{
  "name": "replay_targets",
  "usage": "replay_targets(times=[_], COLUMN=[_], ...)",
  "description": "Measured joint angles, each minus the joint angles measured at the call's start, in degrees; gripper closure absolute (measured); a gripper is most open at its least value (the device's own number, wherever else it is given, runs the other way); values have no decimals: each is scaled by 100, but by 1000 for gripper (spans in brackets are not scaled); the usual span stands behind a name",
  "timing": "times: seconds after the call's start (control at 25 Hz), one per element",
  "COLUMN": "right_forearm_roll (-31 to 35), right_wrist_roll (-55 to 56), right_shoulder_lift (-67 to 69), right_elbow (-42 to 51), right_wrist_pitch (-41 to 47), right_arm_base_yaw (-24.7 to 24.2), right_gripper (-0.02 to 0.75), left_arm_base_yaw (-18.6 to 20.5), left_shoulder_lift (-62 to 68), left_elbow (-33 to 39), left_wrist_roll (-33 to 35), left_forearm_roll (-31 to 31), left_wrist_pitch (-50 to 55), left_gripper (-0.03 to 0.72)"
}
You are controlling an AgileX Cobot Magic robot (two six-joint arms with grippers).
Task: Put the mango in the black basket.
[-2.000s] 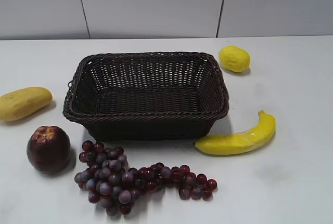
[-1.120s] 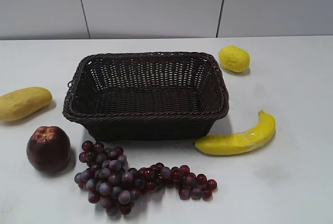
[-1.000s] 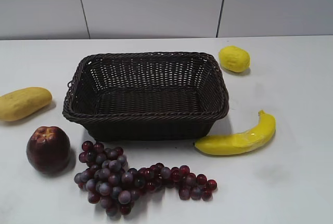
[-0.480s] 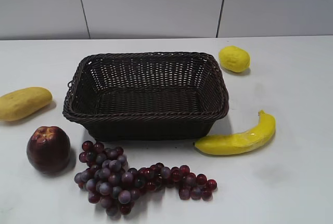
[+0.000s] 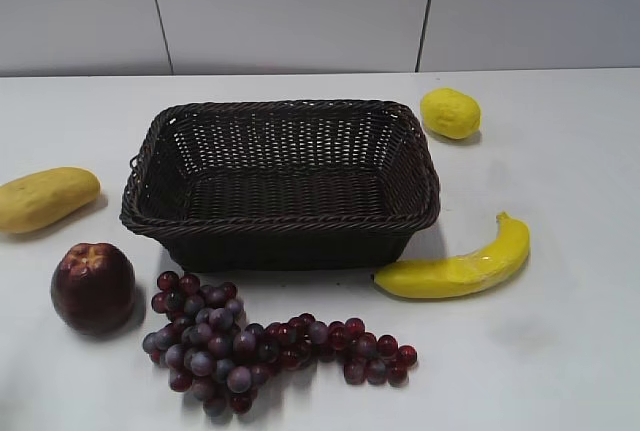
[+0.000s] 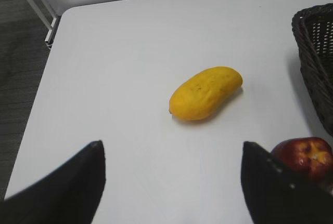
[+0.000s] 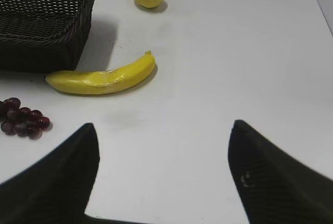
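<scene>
The mango lies on the white table at the far left, left of the black basket, which stands empty in the middle. In the left wrist view the mango lies ahead of my left gripper, which is open and empty, well short of it. The basket's corner shows at the right edge there. My right gripper is open and empty above bare table, near the front edge. Neither gripper shows in the exterior view.
A dark red apple and a bunch of purple grapes lie in front of the basket. A banana lies at its right front, a lemon behind its right corner. The table's left edge is well away from the mango.
</scene>
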Motion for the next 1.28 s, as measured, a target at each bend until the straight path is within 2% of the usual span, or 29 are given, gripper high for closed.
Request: replay_targets(times=[0.44, 0.68, 0.88, 1.16, 1.28], right_forearm_roll=[0, 0, 0, 0, 0], right_wrist_roll=[0, 0, 0, 0, 0], right_shoulder_lift=[0, 0, 0, 0, 0], right_elbow=[0, 0, 0, 0, 0], right_wrist_pitch=[0, 0, 0, 0, 0], right_arm_base_yaw=[0, 0, 0, 0, 0], right_gripper=[145, 145, 145, 145, 145], left_arm_base_yaw=[0, 0, 0, 0, 0], left_shoulder_lift=[2086, 3204, 4119, 5404, 5850], left_elbow=[-657, -1180, -1847, -2827, -3129], left_wrist_roll=[377, 795, 1799, 3502, 4185], left_forearm_roll=[473, 487, 61, -1042, -1197], left_wrist_pitch=[-516, -740, -536, 140, 440], left_gripper=[90, 90, 92, 91, 91])
